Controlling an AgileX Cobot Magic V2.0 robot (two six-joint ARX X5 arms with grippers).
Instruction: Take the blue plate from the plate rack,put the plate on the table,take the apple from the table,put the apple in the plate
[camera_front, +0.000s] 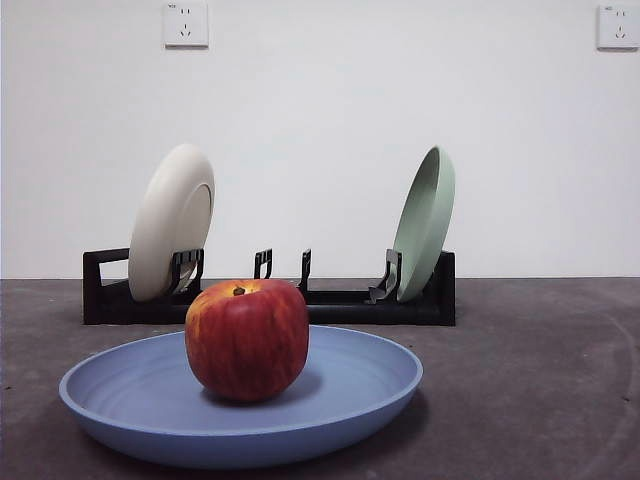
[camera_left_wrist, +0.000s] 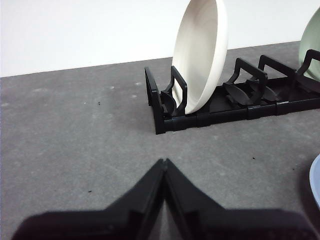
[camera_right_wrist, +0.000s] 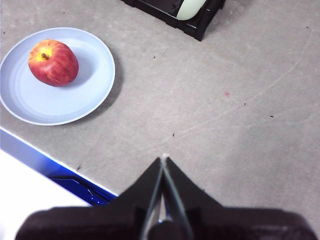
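Resting upright on the plate (camera_front: 120, 395), the apple (camera_front: 247, 339) sits a little toward the rack (camera_front: 330, 305) side of its middle, stem dimple up, and the plate lies flat on the counter (camera_front: 540, 380) in front of the rack. By the look of it both steps are done and no further grasp is called for. Both hands are away from the plate and pressed together on nothing: the right hand (camera_right_wrist: 163, 159) hangs high over bare counter, the apple well off to one side of its tips, and the left hand (camera_left_wrist: 164, 161) points at the rack's end by the cream plate (camera_left_wrist: 202, 55), only a sliver of the plate's rim showing at the edge of its view. A green plate (camera_front: 425, 222) stands at the rack's other end. If any move remains, the right hand looks nearer the plate
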